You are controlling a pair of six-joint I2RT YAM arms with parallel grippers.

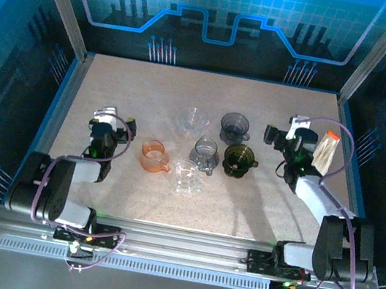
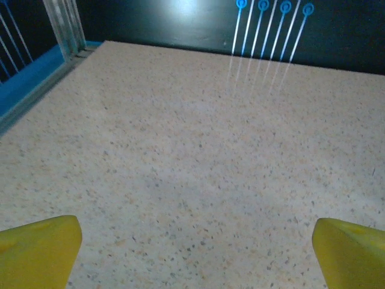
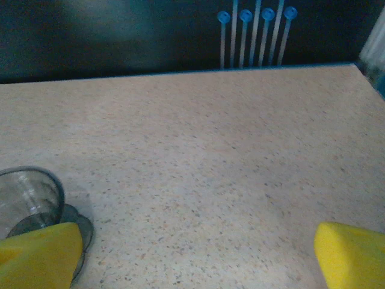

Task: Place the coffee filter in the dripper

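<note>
Several drippers stand mid-table: a clear one (image 1: 195,120), a smoky grey one (image 1: 235,127), a grey one (image 1: 205,153), a dark green one (image 1: 238,159), an orange one (image 1: 153,156) and another clear one (image 1: 187,179). A pale packet with an orange top (image 1: 326,150), possibly the coffee filters, stands at the right beside my right arm. My right gripper (image 1: 281,138) is open to the right of the drippers; its wrist view shows the gripper (image 3: 198,256) over bare table and the smoky dripper (image 3: 30,201) by the left fingertip (image 3: 42,256). My left gripper (image 1: 110,120) (image 2: 195,253) is open, nothing between its fingers.
The speckled table (image 1: 142,91) is walled by blue rails and metal posts (image 1: 61,0). Blue pins (image 1: 163,50) line the back wall. Open surface lies behind and in front of the dripper cluster.
</note>
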